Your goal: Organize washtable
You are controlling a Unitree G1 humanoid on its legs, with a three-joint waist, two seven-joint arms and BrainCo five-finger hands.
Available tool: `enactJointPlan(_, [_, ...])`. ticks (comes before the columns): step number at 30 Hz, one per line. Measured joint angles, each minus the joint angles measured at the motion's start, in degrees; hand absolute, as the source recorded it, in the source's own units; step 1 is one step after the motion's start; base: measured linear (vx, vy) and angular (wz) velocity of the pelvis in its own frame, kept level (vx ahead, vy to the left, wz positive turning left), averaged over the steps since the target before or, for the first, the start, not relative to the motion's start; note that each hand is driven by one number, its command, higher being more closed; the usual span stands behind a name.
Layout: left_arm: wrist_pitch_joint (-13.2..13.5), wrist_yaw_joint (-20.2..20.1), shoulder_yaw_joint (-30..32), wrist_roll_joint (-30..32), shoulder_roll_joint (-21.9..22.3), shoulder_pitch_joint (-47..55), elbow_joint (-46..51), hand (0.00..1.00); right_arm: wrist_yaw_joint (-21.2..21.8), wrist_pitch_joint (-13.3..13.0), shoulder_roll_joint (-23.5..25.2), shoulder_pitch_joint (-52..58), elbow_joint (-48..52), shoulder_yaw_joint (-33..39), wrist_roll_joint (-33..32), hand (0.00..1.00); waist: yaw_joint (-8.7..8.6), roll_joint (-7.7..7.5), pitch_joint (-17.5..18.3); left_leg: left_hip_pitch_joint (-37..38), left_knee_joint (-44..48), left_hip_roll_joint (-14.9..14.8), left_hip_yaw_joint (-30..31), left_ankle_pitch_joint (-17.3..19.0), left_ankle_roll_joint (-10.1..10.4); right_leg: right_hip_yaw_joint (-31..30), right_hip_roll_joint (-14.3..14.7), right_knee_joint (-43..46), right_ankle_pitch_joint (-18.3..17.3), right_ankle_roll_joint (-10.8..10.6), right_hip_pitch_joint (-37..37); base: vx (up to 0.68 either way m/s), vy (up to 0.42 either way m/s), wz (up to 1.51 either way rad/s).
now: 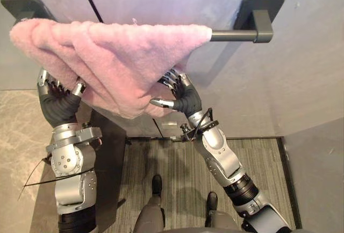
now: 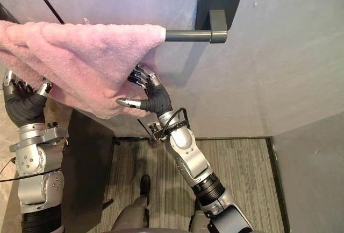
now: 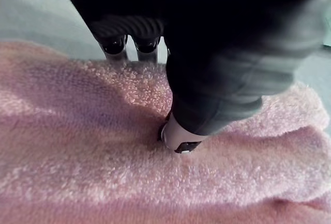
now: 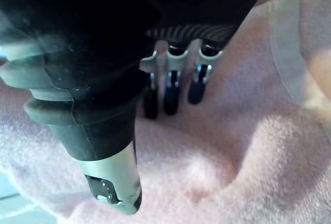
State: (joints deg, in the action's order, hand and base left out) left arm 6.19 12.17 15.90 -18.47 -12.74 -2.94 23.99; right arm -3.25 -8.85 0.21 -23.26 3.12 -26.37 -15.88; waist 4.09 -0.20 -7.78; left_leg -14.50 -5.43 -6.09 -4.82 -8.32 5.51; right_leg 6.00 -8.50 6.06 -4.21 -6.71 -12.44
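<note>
Grey wall, striped carpet floor, beige marbled slab at left

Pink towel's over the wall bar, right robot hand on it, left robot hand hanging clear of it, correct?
Not quite: the left robot hand is on the towel too, thumb pressed into it, as the left wrist view shows. Towel over the bar, right robot hand on it: yes.
</note>
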Motion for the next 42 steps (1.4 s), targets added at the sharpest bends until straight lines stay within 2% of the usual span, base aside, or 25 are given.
enactJointPlan(11, [0.8, 0.7, -0.1, 0.7, 2.8, 0.6, 1.9, 1.00, -0.3, -1.0, 0.0, 0.2, 0.5, 0.1, 0.7, 1.00, -0.08, 0.41, -0.5, 0.0, 0.0, 0.0, -0.5, 0.0, 0.0, -1.2, 0.0, 0.8, 0.0, 0.0, -0.9, -0.01, 0.003, -0.04])
enactJointPlan(15, [0.9, 0.7, -0.1, 1.7, 4.5, 1.7, 3.7, 1.00, -0.4, -0.9, 0.0, 1.9, 0.6, 4.1, 2.0, 1.00, -0.11, 0.40, -0.5, 0.1, 0.0, 0.1, -0.5, 0.0, 0.0, -1.2, -0.1, 0.8, 0.0, 0.0, -0.8, 0.00, 0.000, 0.00])
enactJointPlan(16, [1.0, 0.7, 0.0, 3.5, 6.4, 2.2, 4.7, 1.00, -0.9, -0.9, -0.3, 5.5, 0.7, 11.4, 4.3, 1.00, -0.29, 0.39, -0.5, 0.4, 0.0, 0.1, -0.5, 0.0, 0.0, -1.2, -0.1, 0.8, 0.0, 0.0, -0.6, 0.00, 0.000, 0.00])
enactJointPlan(21, [1.1, 0.7, 0.0, 4.1, 8.5, 3.8, 5.9, 1.00, -1.6, -0.7, -1.3, 8.5, 3.4, 14.7, 5.3, 1.00, -0.32, 0.35, -0.5, 0.8, 0.0, 0.0, -0.6, 0.0, 0.0, -1.2, -0.1, 0.9, 0.0, 0.0, -0.1, 0.00, 0.000, 0.00])
enactJointPlan(27, [1.1, 0.6, 0.5, 5.7, 10.0, 4.3, 6.3, 1.00, -3.7, -0.6, -1.6, 11.3, 5.1, 24.3, 7.0, 1.00, -0.55, 0.24, -0.4, 1.4, 0.0, 0.0, -1.2, 0.0, 0.0, -1.5, -0.1, 0.8, 0.0, -0.1, 0.2, -0.01, 0.002, -0.02])
enactJointPlan(33, [1.1, 0.7, 0.5, 5.8, 10.6, 4.7, 6.9, 1.00, -4.2, 0.2, -1.5, 12.8, 5.2, 25.5, 7.0, 1.00, -1.64, 0.02, -0.3, 1.4, 0.0, 0.0, -1.6, 0.0, 0.0, -1.7, -0.1, 0.8, 0.1, -0.1, 0.1, 0.00, 0.000, -0.01])
enactJointPlan(39, [1.1, 0.9, 0.7, 6.9, 11.5, 4.6, 6.9, 1.00, -4.2, 0.4, -1.2, 14.9, 7.7, 26.5, 7.3, 1.00, -1.67, -0.77, 0.3, 1.4, 0.0, -0.1, -2.1, 0.0, 0.0, -2.1, 0.0, 0.6, 0.3, -0.2, -0.1, -0.01, 0.000, -0.03])
enactJointPlan(40, [1.1, 1.1, 0.8, 7.0, 11.6, 4.6, 6.9, 1.00, -4.2, 0.4, -1.2, 14.9, 7.7, 26.6, 7.5, 0.00, -1.66, -0.93, 0.4, 1.4, 0.0, -0.2, -2.3, 0.0, 0.0, -2.3, 0.1, 0.4, 0.5, -0.1, -0.1, -0.03, 0.001, -0.10])
enactJointPlan(42, [1.2, 1.7, 0.8, 7.2, 11.6, 4.6, 6.9, 1.00, -4.2, 0.4, -1.1, 14.9, 7.7, 26.6, 7.5, 0.00, -1.65, -1.09, 0.5, 1.4, 0.0, -0.4, -2.6, 0.0, 0.0, -2.7, 0.3, 0.1, 0.8, -0.2, -0.1, -0.03, -0.001, -0.09])
